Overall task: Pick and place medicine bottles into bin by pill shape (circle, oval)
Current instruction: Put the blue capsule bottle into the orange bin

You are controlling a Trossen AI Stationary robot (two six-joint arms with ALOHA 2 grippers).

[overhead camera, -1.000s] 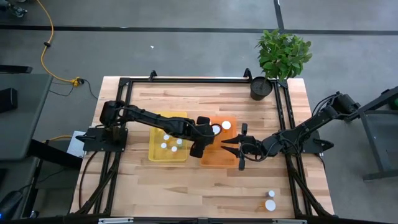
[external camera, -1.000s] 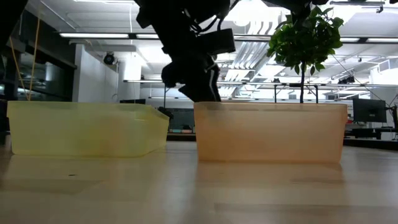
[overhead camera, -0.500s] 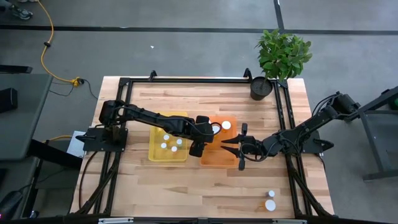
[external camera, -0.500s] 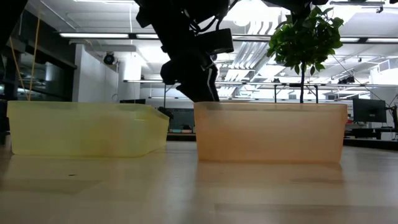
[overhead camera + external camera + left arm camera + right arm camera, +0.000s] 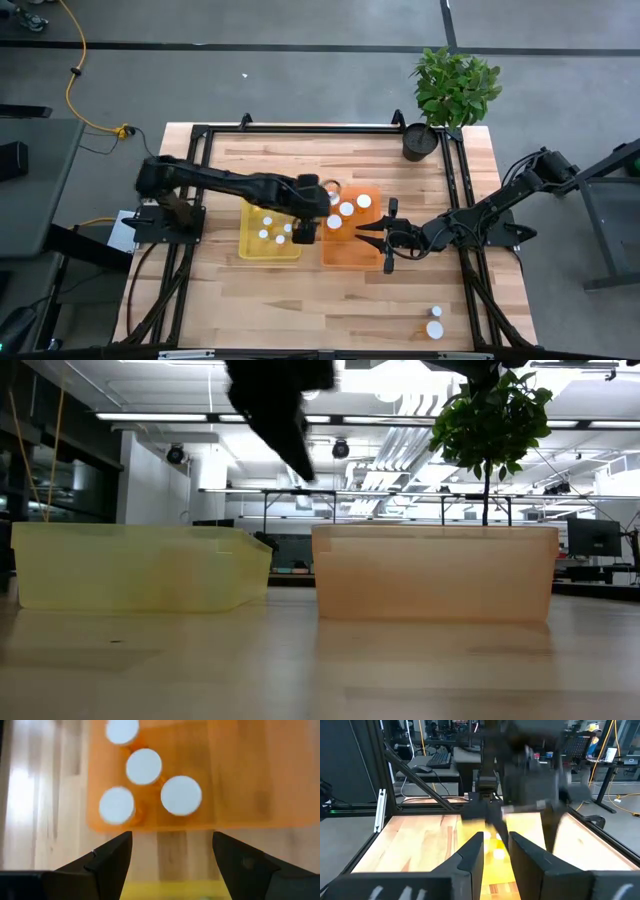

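left gripper point(image 5: 303, 232): fingers spread, empty, above the gap between yellow bin point(image 5: 247, 247) and orange bin point(image 5: 370, 252) | right gripper point(image 5: 388, 240): fingers narrowly apart, holding nothing, over the orange bin's right edge | bottles point(image 5: 144, 766): four in orange bin, four in yellow, two near the table's point(image 5: 300, 295) front right corner | plant point(image 5: 452, 88) at the far right corner

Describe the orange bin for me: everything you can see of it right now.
The orange bin is a translucent, plastic-looking rectangular tub sitting flat on the wooden table, just right of the yellow bin. Four white-capped bottles stand clustered in one end; the rest looks bare. The open left gripper hangs above the gap between the bins, and the right gripper over the orange bin's right part.
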